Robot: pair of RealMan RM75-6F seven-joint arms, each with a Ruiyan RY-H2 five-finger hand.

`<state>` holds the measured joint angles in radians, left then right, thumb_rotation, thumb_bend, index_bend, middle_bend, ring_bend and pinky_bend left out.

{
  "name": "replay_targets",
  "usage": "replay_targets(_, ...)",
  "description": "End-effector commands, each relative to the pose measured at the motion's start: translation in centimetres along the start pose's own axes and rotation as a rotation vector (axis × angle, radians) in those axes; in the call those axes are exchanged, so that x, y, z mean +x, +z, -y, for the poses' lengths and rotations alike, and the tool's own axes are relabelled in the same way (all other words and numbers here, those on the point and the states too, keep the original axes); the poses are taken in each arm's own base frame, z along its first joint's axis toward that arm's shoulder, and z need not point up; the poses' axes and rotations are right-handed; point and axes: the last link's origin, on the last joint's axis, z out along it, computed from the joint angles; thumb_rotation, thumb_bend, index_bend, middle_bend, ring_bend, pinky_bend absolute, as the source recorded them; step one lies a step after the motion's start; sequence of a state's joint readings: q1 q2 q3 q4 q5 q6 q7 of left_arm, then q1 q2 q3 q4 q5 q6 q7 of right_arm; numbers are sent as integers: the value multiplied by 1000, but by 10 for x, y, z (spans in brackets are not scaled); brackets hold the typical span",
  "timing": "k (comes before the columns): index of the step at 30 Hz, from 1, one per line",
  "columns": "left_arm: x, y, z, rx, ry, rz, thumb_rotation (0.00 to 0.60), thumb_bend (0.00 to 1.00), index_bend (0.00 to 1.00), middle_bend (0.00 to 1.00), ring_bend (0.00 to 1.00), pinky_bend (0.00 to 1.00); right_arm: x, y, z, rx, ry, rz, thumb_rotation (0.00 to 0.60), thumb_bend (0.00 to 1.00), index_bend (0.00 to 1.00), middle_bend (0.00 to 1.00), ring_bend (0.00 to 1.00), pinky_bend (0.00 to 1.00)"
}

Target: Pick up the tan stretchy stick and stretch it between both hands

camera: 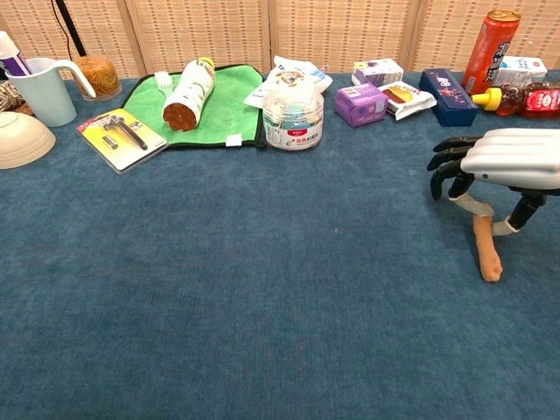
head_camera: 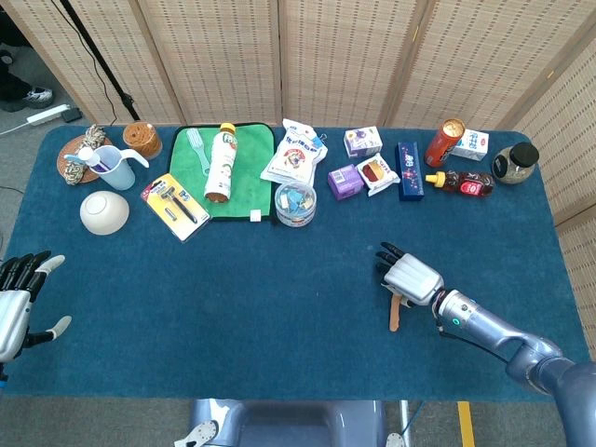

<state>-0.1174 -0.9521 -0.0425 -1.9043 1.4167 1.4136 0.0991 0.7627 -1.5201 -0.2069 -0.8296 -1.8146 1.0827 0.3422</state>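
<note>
Blue table [head_camera: 279,307] before wicker screens, right hand [head_camera: 408,277] over the tan stretchy stick [camera: 486,249].
Toward 4 o'clock of the tabletop, the stick lay pinched at its upper end between pale fingertips [camera: 467,205] of the right hand. At 8 o'clock, the left hand [head_camera: 17,303] hovered over the table, fingers apart, holding nothing.

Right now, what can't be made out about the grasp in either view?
- Stick's upper end: right hand covers it in both views, so grip contact is unclear.
- Left hand: cut by the head view's left edge, absent from chest view.
- Red sauce bottle: cut by the chest view's right edge.
</note>
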Motion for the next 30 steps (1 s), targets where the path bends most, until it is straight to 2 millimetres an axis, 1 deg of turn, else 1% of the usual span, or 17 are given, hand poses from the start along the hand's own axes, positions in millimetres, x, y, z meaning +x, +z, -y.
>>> replay_targets(1,0,0,0,0,-1,1,581,198,148,96,56,0,0,-2,0,-7,6,-1,600,319,733,324,150,0)
replay_targets(11,-1,2,-1,-6,1,2,582,198,147,96,56,0,-1,-5,1,-21,19,-1,600,319,733,333,162,0)
replay_targets(19,-3,2,-2,-6,-3,8,581,198,147,96,56,0,11,-10,-7,-55,54,-21,600,320,732,331,162,0)
replay_targets(30,-4,6,-8,-44,-2,17,581,198,147,96,56,0,26,-25,-10,-136,225,-65,600,319,732,331,162,0)
